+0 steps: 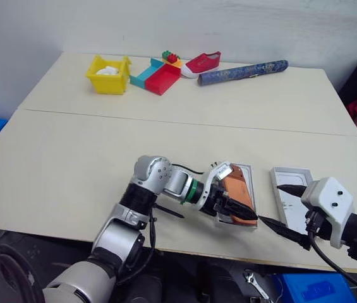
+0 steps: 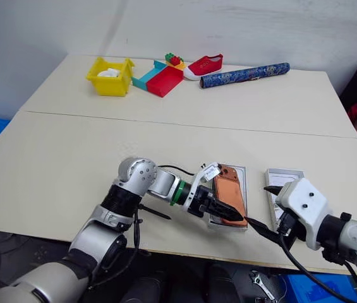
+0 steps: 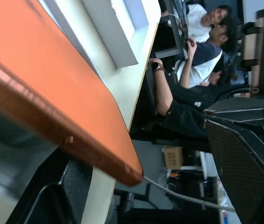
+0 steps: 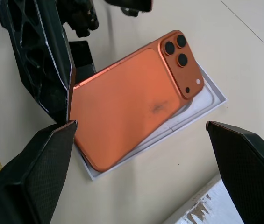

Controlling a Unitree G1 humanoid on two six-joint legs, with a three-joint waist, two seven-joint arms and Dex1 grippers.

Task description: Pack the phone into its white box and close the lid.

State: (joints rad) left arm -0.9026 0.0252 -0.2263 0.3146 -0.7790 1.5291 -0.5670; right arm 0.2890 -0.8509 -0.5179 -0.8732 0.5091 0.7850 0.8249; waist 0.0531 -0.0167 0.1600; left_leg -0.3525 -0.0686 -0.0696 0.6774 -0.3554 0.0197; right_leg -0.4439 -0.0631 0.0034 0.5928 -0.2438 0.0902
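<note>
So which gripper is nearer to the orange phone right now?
Left. The left gripper is right at the near end of the phone, which lies askew over a white tray. The right gripper, open, is off to the phone's right, apart from it.

— Any writing you can read anywhere?
— None. The phone (image 4: 122, 102) shows a bare orange back, no brand or mark legible.
— The white tag on the left gripper (image 2: 229, 211)?
— Too small to read. The patterned roll (image 1: 242, 72) carries print, nothing legible.
</note>
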